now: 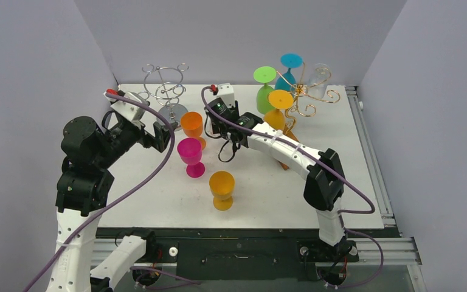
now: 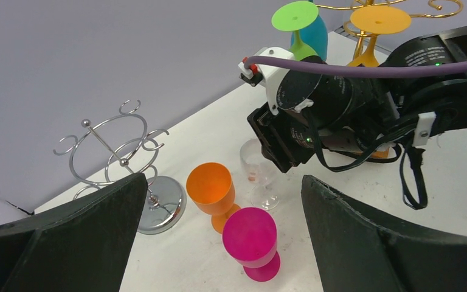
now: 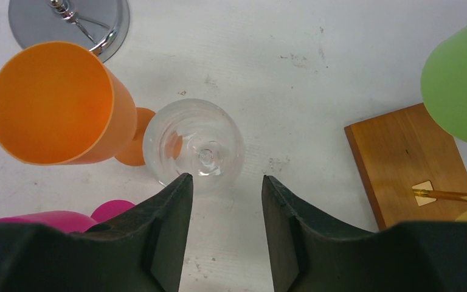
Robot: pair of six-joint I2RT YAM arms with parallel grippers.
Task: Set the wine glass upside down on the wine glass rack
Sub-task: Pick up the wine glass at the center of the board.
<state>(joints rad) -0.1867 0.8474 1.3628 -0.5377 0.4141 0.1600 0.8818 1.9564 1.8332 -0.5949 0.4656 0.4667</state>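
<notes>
Hovering over the clear wine glass [image 3: 194,146], the right hand [image 3: 225,179] has its fingers partly open and closing, gripping nothing. That glass stands upright on the worktop [image 1: 267,194]. It is one of four upright glasses; the others are an orange glass [image 3: 48,103] just beside it, then a magenta glass [image 1: 190,152] and an amber glass [image 1: 222,185] nearer the arm bases. There are two racks. Beyond the orange glass from the clear glass stands a bare silver rack [image 1: 165,91]. On the clear glass's other side is a gold rack [image 1: 307,97] on a wooden base [image 3: 407,158], hung with four inverted glasses: green [image 1: 265,91], blue [image 1: 290,64], yellow [image 1: 280,103] and clear [image 1: 320,76]. The left hand [image 2: 224,182], spread wide and empty, faces the clear glass past the orange and magenta ones.
</notes>
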